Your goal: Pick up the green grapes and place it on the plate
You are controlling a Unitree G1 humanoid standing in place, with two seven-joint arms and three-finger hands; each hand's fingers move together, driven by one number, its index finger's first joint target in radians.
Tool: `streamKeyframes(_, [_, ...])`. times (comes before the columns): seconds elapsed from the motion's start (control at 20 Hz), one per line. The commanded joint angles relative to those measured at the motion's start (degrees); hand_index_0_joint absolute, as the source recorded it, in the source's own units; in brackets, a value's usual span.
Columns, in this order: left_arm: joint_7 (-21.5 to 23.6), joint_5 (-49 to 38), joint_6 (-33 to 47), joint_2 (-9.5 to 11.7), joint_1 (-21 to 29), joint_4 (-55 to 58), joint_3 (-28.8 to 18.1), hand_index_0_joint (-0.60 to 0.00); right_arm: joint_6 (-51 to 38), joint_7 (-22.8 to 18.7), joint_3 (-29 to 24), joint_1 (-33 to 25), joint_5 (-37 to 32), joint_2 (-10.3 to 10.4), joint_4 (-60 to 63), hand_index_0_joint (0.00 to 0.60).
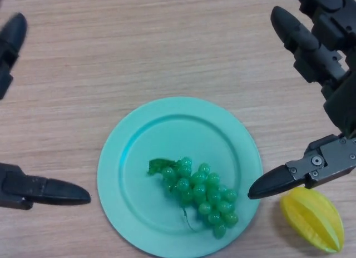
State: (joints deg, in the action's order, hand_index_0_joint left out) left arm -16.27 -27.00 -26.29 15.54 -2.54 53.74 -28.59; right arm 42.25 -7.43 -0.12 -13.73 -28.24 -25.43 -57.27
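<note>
Head view. The green grapes (201,196) lie inside the plate (136,135), a pale turquoise disc on the wooden table (167,41). The bunch occupies the plate's lower right part, its leafy stem end pointing toward the centre and its tip close to the near rim. Nothing grips it. The right hand (320,163) hangs at the plate's right edge, fingers spread apart and straight. Its thumb tip reaches over the rim just beside the bunch; it is well above the grapes, not touching them. The upper fingers extend well above the plate. The left hand (33,190) shows at the left border, fingers apart and holding nothing, clear of the plate. A yellow starfruit (312,218) rests on the table just off the plate's right rim, beneath the right hand.

Judged from this layout, the placement appears complete and the remaining hazards belong to the withdrawal. The thumb sits well above the bunch, so only a downward drift could snag a grape and drag the cluster toward or over the near rim. A low sweep to the left could knock the starfruit into the plate, or press on the rim and tip the plate.
</note>
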Motion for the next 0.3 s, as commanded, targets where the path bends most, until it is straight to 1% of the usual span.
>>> streamKeyframes(0.05, [2.9, -3.5, 8.1, 2.3, 0.5, 1.1, -5.7, 0.0, -7.4, -1.6, -3.1, -1.7, 0.4, -2.4, -2.7, 0.0])
streamKeyframes(0.1, [4.4, -6.1, 6.8, 3.2, 0.6, 1.0, -6.1, 0.0, -7.9, -3.0, -2.8, -1.9, -0.7, -3.7, -2.7, 0.0])
streamKeyframes(0.2, [6.0, -7.4, 5.1, 4.1, 0.6, 1.9, -5.9, 0.0, -9.4, -4.6, -2.4, -2.0, -1.9, -4.5, -2.7, 0.0])
streamKeyframes(0.3, [6.5, -8.1, 4.2, 4.4, 0.5, 2.4, -5.6, 0.0, -10.5, -5.4, -2.1, -1.6, -2.0, -4.5, -2.7, 0.0])
